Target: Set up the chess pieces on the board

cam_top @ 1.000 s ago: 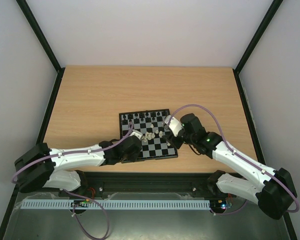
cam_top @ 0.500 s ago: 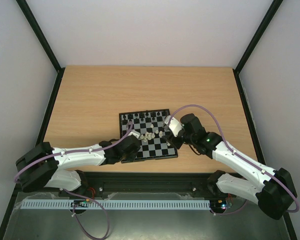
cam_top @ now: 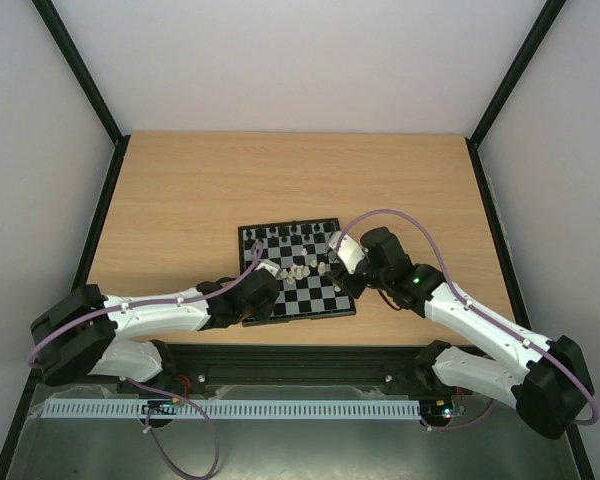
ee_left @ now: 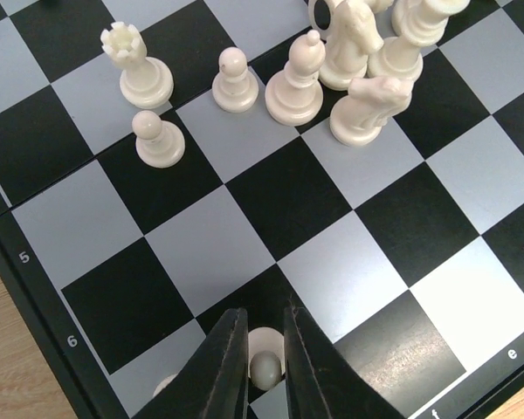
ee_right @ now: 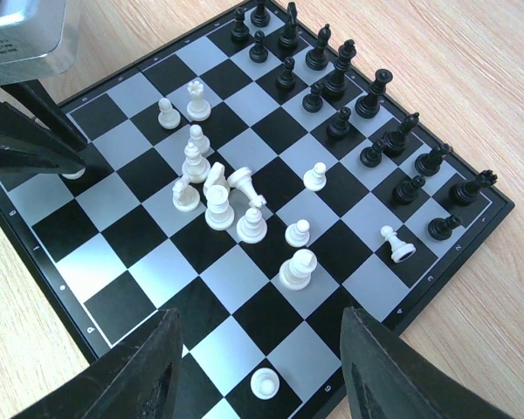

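Left tool was closed on a pawn, with the board just below it; you needed to centre it on one square before releasing. Right tool hung open.

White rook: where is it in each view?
Left wrist: white rook, upper left.
Right wrist: white rook, upper left of centre.
Top external: too small to single out among the white pieces on the board.
Shared landmark: the lone pawn beside it.

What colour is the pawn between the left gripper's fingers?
Cream-white pawn; clearest in the left wrist view.
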You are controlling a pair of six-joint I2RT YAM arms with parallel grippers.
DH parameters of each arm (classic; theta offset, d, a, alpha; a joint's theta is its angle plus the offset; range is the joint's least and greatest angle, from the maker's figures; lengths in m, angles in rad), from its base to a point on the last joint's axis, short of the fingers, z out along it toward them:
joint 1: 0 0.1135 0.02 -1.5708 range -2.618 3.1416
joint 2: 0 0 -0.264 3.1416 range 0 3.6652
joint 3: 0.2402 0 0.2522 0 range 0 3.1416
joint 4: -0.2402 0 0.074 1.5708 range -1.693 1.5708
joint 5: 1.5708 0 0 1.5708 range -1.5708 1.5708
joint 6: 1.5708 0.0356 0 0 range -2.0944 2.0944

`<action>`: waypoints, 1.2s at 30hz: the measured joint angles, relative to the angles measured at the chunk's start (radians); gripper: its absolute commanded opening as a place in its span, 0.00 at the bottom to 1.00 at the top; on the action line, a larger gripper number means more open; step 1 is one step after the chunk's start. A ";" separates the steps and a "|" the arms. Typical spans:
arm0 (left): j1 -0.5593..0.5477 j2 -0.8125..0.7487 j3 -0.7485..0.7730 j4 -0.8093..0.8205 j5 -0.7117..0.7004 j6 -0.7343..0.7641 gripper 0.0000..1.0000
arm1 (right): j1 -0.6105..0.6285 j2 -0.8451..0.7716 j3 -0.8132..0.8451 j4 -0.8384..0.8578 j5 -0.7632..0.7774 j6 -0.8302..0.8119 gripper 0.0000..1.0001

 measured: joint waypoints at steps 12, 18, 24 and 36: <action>0.000 -0.004 -0.004 0.002 0.007 -0.003 0.35 | 0.000 0.000 -0.001 0.000 -0.007 -0.001 0.51; 0.017 -0.066 0.036 -0.053 0.013 -0.012 0.64 | -0.002 0.019 0.000 0.000 -0.006 0.022 0.55; 0.197 -0.143 0.209 -0.121 0.101 0.036 0.80 | -0.034 0.098 0.045 -0.023 -0.003 0.060 0.54; 0.397 -0.098 0.517 -0.063 0.291 0.262 0.99 | -0.061 0.332 0.294 -0.231 -0.012 0.041 0.55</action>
